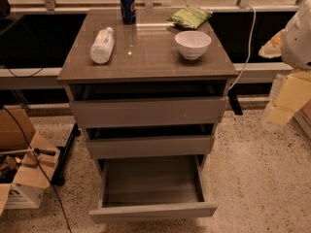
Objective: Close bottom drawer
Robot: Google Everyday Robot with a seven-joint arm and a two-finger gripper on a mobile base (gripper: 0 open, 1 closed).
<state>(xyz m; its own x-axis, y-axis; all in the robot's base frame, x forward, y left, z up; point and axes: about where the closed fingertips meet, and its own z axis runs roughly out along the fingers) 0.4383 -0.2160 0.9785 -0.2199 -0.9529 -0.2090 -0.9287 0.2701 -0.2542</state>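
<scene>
The bottom drawer (153,210) is the lowest of three grey drawers in the cabinet (146,57). It stands pulled far out toward me, and its shallow grey box is empty. The middle drawer (150,146) and the top drawer (148,111) each stick out a little. My arm comes in at the right edge, and its gripper (284,101) hangs to the right of the cabinet and higher than the cabinet top. It is apart from every drawer.
On the cabinet top are a lying clear bottle (102,45), a blue can (128,7), a green chip bag (190,17) and a white bowl (192,43). A cardboard box (24,174) with cables sits on the floor at left. A white cable (250,42) hangs behind the cabinet at right.
</scene>
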